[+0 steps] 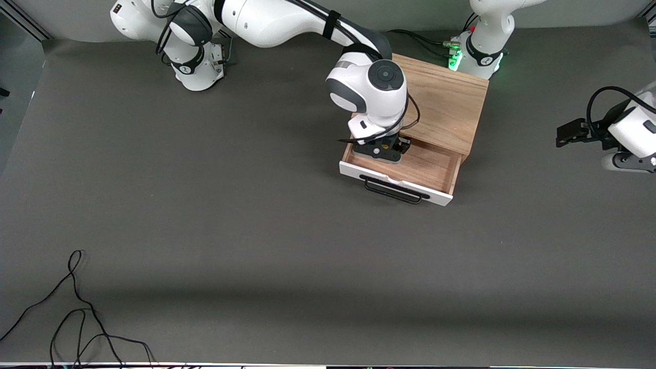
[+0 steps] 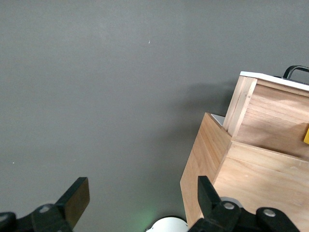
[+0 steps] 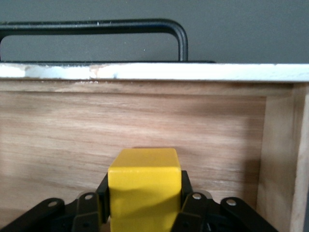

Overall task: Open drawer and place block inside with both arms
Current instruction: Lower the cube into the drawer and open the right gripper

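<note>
While the drawer (image 1: 410,171) stands pulled open toward the front camera, its black handle (image 1: 397,189) nearest, the right end effector (image 1: 382,148) is down inside it, clamped on the yellow block (image 3: 144,195) just over the wood floor. Farther back sits the cabinet (image 1: 446,102), near the counter's (image 1: 205,205) far edge. By the left arm's edge, the left end effector (image 2: 140,203) waits, fingers spread.
</note>
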`<state>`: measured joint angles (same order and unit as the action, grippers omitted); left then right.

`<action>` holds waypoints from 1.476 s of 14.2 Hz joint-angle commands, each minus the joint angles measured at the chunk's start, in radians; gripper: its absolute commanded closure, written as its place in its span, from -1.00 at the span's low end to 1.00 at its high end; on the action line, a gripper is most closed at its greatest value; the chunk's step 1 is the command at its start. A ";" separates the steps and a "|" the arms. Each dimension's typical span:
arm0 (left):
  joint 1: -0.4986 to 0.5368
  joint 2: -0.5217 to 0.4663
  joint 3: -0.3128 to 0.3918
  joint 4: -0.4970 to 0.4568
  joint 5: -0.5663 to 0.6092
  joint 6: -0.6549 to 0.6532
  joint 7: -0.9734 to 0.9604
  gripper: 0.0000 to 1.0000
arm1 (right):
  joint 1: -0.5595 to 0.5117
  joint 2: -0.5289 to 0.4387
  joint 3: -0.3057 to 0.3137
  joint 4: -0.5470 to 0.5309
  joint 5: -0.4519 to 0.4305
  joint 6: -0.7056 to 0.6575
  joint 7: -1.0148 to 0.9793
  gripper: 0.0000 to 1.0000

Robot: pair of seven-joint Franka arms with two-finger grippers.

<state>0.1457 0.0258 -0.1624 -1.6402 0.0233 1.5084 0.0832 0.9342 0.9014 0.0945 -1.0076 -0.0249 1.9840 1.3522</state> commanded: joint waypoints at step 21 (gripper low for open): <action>-0.193 -0.030 0.170 0.002 -0.005 0.010 -0.013 -1.00 | -0.384 -0.507 -0.010 -0.240 0.117 -0.243 -0.400 -1.00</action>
<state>-0.0336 0.0115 -0.0077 -1.6381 0.0221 1.5156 0.0717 0.6646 0.5629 0.0744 -1.0496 0.0177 1.7313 1.0962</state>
